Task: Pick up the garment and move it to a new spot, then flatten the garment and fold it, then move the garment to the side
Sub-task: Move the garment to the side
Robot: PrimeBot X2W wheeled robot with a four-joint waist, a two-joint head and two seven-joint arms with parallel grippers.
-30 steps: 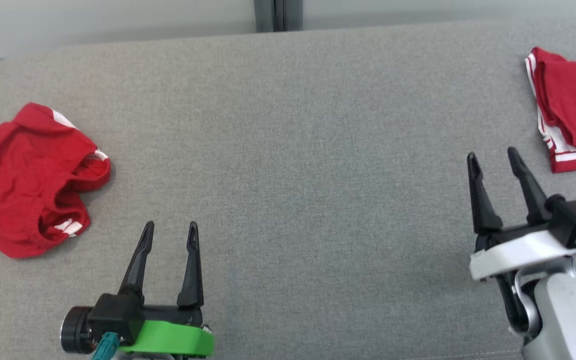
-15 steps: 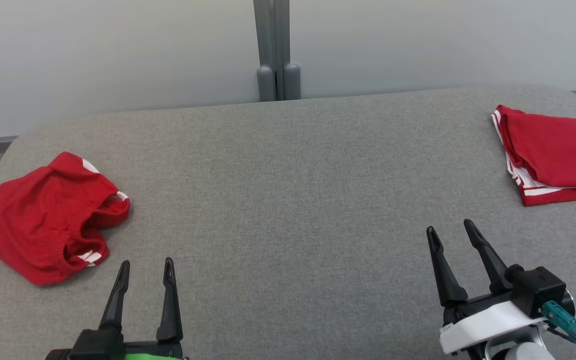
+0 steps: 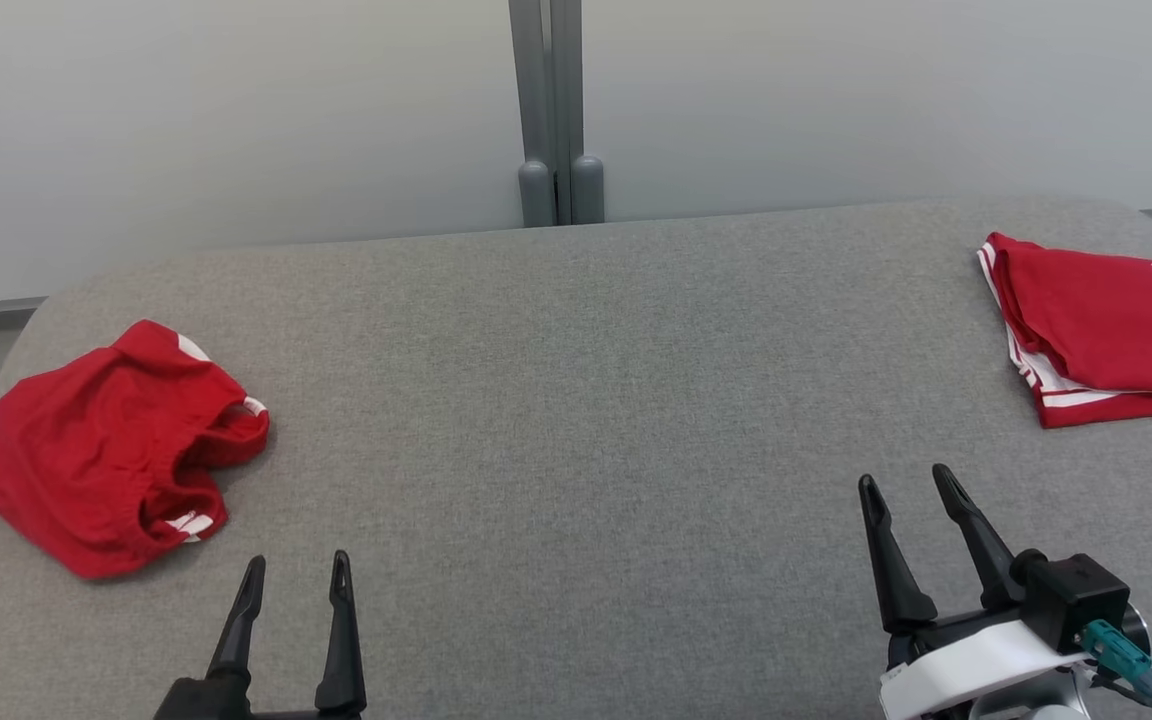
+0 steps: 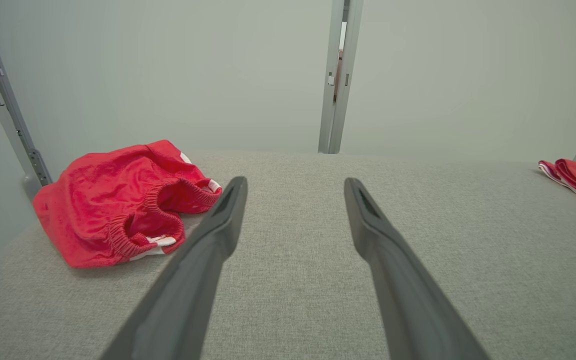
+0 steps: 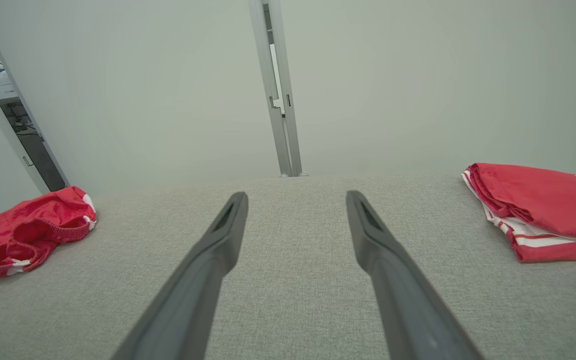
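A crumpled red garment [image 3: 106,450] with white trim lies at the left end of the grey table [image 3: 576,400]; it also shows in the left wrist view [image 4: 118,200] and the right wrist view [image 5: 28,230]. My left gripper [image 3: 298,560] is open and empty near the front edge, to the right of that garment and apart from it [image 4: 295,181]. My right gripper [image 3: 904,477] is open and empty at the front right [image 5: 296,195].
A folded red garment [image 3: 1106,330] with white stripes and dark print lies at the table's far right end [image 5: 543,210]. A pale wall with a grey post [image 3: 556,110] stands behind the table. Bare grey cloth stretches between the two garments.
The head camera has tilted up, so the table and both garments sit lower in the picture and the wall shows. Both grippers have drawn back toward the near edge, still open.
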